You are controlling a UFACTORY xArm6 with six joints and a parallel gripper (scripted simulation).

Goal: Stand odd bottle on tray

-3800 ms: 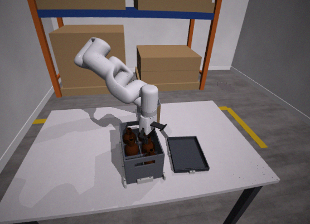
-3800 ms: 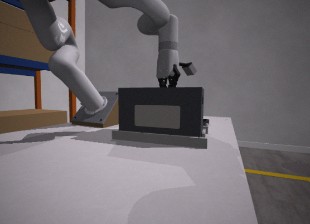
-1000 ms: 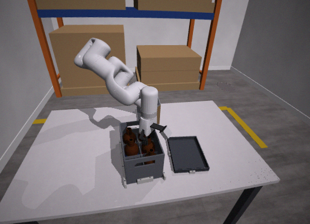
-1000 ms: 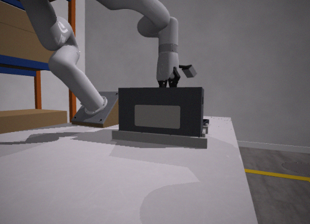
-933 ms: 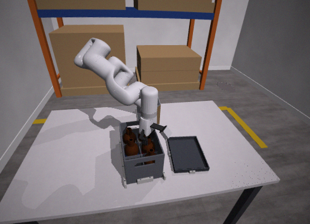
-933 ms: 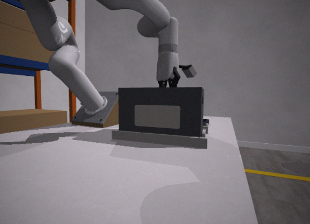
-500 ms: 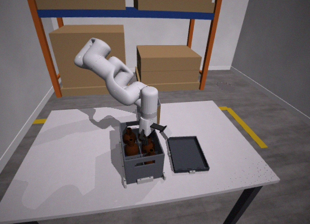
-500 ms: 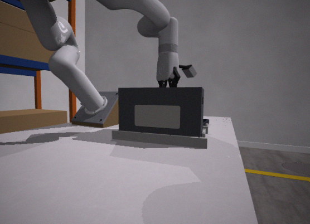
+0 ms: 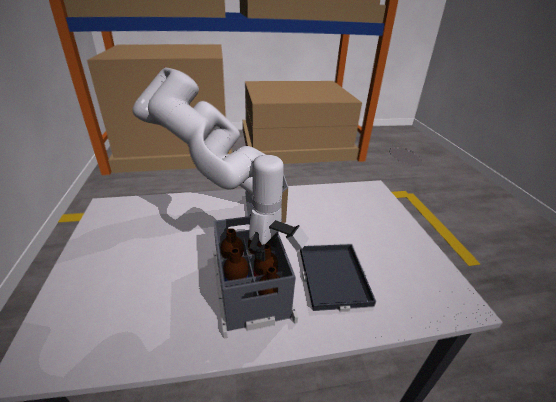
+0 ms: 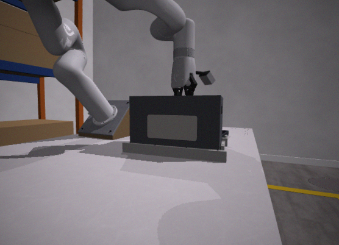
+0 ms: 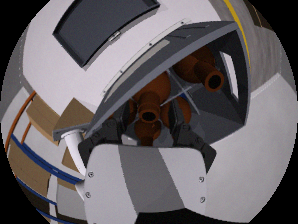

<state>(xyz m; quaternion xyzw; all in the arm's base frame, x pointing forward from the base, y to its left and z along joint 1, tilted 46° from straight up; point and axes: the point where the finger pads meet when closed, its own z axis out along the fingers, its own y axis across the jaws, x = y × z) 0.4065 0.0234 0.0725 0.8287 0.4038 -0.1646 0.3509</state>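
The grey crate (image 9: 260,306) (image 10: 175,107) (image 11: 242,100) stands level on the table and holds several brown bottles, among them a back-left bottle (image 9: 231,247), a front-left bottle (image 9: 236,270) and a front-right bottle (image 9: 271,275). My gripper (image 9: 260,252) (image 10: 183,92) (image 11: 149,105) points down into the crate, partly open. In the wrist view, a bottle mouth (image 11: 149,116) shows between the parted fingers, with a visible gap at each side. The bottles' lower parts are hidden by the crate and gripper. The dark tray (image 9: 337,276) (image 11: 105,30) lies flat beside the crate, with no bottle on it.
Crate walls and thin dividers (image 11: 187,92) stand close around the fingers and bottles. Pale strips (image 9: 260,323) (image 10: 174,152) lie along the crate's base. The arm's base (image 10: 105,124) stands behind the crate. A shelf with cardboard boxes (image 9: 305,114) stands beyond the table.
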